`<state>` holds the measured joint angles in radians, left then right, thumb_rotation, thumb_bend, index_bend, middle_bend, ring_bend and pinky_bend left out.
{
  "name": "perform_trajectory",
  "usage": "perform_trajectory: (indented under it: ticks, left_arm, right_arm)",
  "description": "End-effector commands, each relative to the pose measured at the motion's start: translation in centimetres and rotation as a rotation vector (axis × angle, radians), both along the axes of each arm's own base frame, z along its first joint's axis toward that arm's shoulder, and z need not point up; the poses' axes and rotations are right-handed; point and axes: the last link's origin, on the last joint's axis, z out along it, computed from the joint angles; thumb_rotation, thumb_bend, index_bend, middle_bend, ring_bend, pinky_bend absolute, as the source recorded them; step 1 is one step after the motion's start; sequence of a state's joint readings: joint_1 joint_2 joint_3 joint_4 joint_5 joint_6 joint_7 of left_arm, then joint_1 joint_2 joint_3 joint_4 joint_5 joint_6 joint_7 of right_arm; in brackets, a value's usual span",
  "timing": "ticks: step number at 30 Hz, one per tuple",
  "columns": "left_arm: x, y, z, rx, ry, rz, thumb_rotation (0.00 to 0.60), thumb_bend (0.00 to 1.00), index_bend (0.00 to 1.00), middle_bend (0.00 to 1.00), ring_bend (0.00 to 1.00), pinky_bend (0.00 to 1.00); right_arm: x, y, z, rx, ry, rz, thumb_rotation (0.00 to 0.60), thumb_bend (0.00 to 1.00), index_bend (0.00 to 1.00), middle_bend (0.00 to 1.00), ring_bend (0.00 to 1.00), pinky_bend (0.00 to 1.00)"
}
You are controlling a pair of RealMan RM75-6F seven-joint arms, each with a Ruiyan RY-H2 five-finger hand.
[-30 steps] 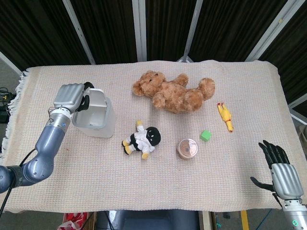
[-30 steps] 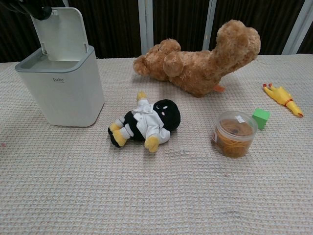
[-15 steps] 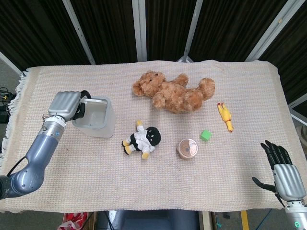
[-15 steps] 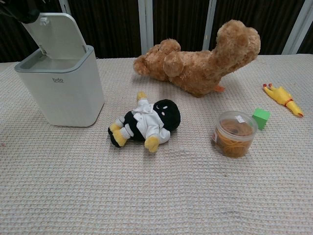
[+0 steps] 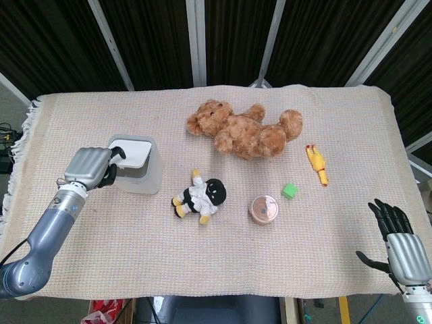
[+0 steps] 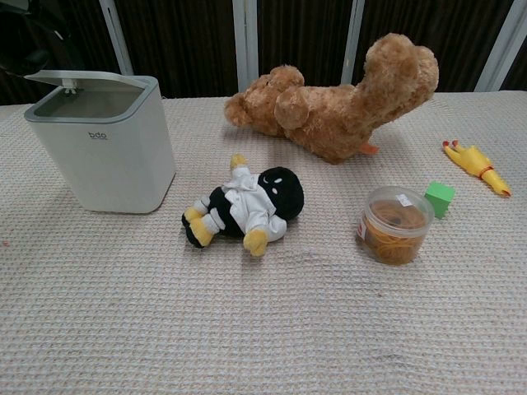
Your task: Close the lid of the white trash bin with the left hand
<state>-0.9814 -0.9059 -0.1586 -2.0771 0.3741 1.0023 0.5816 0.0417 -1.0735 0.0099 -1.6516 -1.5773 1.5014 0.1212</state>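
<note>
The white trash bin (image 5: 138,172) stands on the left of the table, and the chest view shows it as a white bin (image 6: 107,148). Its lid (image 5: 131,151) lies almost flat over the opening; in the chest view the lid (image 6: 82,78) still shows a wide gap along its front. My left hand (image 5: 91,167) is beside the bin's left side, fingers curled in and holding nothing, its dark fingertips close to the lid's edge. Whether they touch it I cannot tell. My right hand (image 5: 397,241) hangs off the table's near right corner, fingers spread.
A small black-and-white doll (image 5: 200,196) lies just right of the bin. A brown teddy bear (image 5: 243,131) lies behind it. A round tub of rubber bands (image 5: 264,209), a green cube (image 5: 289,191) and a yellow rubber chicken (image 5: 316,164) sit to the right.
The lid has swung down from upright to nearly flat. My left hand has moved from the bin's back left corner to its left side. The right hand has barely moved.
</note>
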Motion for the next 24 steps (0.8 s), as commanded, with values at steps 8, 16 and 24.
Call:
perform_trajectory:
  ticks: [8,16,24]
  left_arm:
    - [-0.7,-0.4,-1.2,-0.015,0.004,0.006,0.600,0.70,0.32,1.00,0.93,1.00]
    - [-1.3,-0.3,-2.1,-0.025,0.012,0.014,0.600,0.70,0.32,1.00,0.93,1.00]
    - [-1.7,-0.3,-2.7,-0.036,0.023,0.021,0.600,0.70,0.31,1.00,0.93,1.00]
  right_arm:
    - [-0.1,0.0,0.0,-0.002,0.000,-0.004,0.600,0.19,0.00,0.00,0.00,0.00]
    - [-0.1,0.0,0.0,-0.001,0.000,-0.005,0.600,0.19,0.00,0.00,0.00,0.00]
    - [-0.1,0.0,0.0,-0.002,0.001,-0.005,0.600,0.19,0.00,0.00,0.00,0.00]
